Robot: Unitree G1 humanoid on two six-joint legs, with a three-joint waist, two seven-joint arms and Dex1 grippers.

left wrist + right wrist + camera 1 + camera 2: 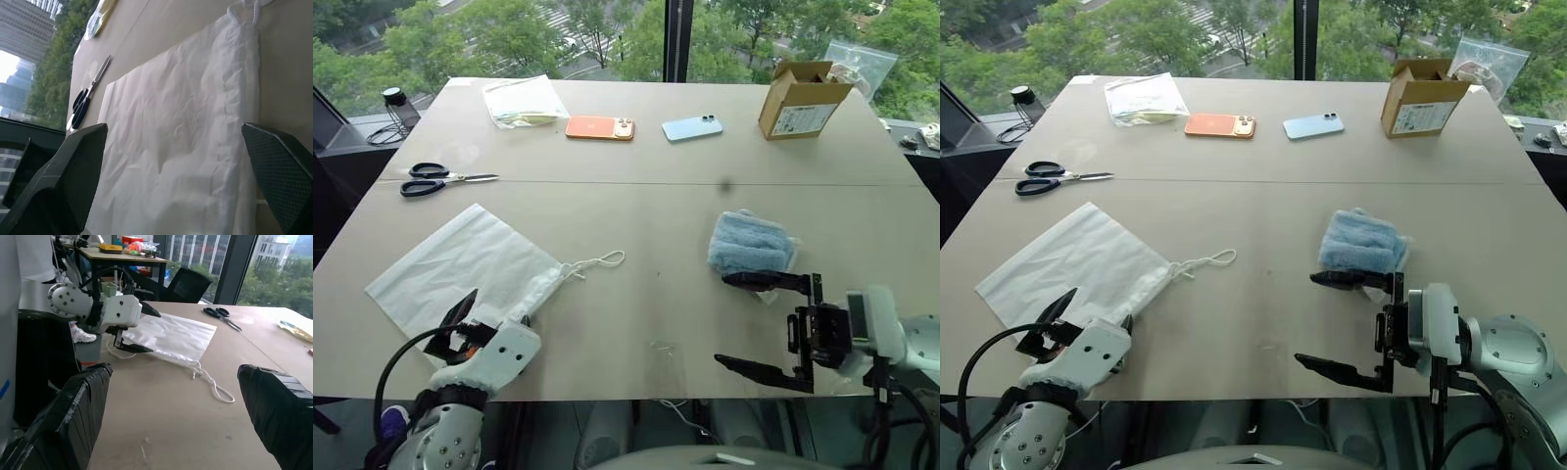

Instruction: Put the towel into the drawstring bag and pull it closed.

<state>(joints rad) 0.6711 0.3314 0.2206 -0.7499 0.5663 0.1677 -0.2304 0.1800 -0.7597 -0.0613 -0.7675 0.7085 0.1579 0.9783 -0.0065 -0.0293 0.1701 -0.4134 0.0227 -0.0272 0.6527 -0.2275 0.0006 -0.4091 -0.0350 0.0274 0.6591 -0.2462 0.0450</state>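
table | left fingers wide apart over drawstring bag | right fingers wide apart, empty

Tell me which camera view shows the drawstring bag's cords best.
The left eye view: the cord trails visibly from the drawstring bag mouth. The right eye view matches. The right wrist view shows the loop from afar; the left wrist view catches just its knot end.

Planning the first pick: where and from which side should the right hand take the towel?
Probably from above, on the towel's raised middle. It lies bunched into a soft mound on the table, flat edges offering little to pinch. The right hand, open, is on the towel's near side, so pinching the near half of the mound looks shortest.
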